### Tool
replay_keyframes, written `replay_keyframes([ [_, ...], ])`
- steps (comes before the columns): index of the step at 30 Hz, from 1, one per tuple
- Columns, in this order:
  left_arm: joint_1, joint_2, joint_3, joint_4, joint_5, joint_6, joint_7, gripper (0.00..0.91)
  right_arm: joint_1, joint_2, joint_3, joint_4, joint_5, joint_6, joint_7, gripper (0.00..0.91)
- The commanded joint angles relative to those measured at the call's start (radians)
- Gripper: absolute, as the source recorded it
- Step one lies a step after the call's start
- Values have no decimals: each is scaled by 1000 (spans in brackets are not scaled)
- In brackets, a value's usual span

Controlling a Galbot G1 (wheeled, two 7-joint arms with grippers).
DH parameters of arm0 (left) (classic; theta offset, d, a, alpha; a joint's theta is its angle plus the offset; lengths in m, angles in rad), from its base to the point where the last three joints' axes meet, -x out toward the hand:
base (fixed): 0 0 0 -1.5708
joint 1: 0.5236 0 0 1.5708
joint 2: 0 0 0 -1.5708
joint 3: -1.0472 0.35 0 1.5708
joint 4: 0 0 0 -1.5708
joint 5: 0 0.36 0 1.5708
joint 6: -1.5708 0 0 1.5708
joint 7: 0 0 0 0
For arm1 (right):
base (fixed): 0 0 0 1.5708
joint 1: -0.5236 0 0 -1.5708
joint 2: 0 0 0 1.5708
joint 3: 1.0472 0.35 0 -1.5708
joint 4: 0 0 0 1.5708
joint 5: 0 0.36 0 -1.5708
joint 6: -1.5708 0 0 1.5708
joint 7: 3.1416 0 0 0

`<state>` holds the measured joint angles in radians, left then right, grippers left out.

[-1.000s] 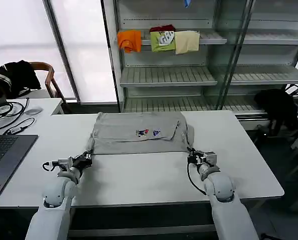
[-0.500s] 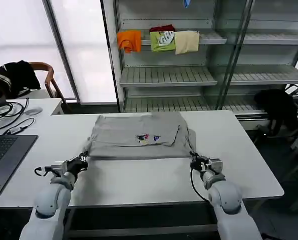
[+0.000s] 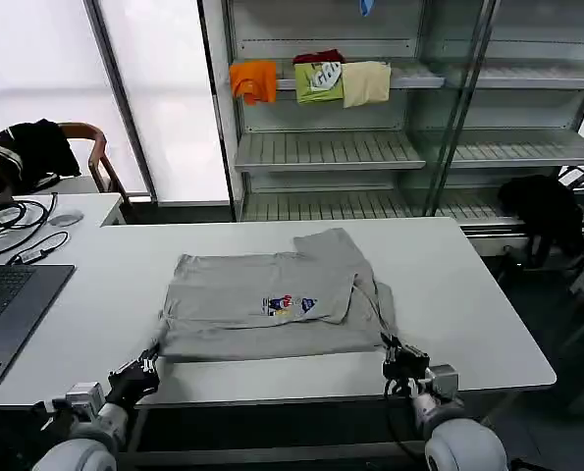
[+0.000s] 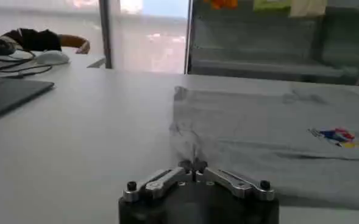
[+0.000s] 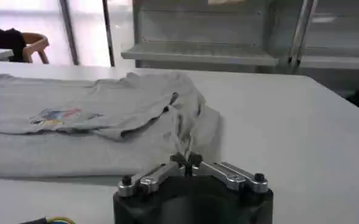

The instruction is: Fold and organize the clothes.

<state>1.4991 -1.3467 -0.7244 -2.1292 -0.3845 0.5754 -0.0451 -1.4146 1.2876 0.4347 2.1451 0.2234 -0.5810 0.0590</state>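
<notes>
Grey rounded arms, black grippers w/ silver finger links, screws.

Scene brightly lit by daylight from large windows at rear left; panes blown out to white. White table evenly lit, mild glare. Soft shadow cast under near edge of T-shirt. Shelves rendered soft and out of focus in both wrist views; slight haze noted in left wrist view.
</notes>
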Motion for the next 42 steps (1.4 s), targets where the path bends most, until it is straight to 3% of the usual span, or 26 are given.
replay_keyframes([
  [1,113,-37,-23,-89,-33,-3,-103,0,-107,-10,-2,75,-20,0,11,0],
  [13,150,-37,-31,-122,-28,-14,-147,10,-167,2,-2,119,-60,1,5,0],
  [14,149,-38,-24,-120,-25,-13,-153,171,-169,4,-3,117,-65,1,1,615],
  [15,146,-39,-19,-118,-18,-11,-158,615,-171,6,-6,112,-79,2,-4,907],
  [16,144,-41,-15,-114,-9,-12,-157,907,-171,11,-9,105,-82,2,-4,907],
  [21,128,-46,-9,-129,21,-19,-165,907,-161,26,-15,105,-69,4,-4,907],
  [27,95,-48,-28,-158,55,-52,-175,907,-116,35,1,157,24,17,15,907],
  [33,-23,-26,-51,-153,57,-40,-79,907,59,41,-3,174,12,13,7,907],
  [37,-212,27,-16,-31,65,-102,41,907,271,57,-13,31,39,2,-50,907],
  [42,-470,52,39,209,-4,-2,88,907,581,98,-63,-270,27,-1,-77,907],
])
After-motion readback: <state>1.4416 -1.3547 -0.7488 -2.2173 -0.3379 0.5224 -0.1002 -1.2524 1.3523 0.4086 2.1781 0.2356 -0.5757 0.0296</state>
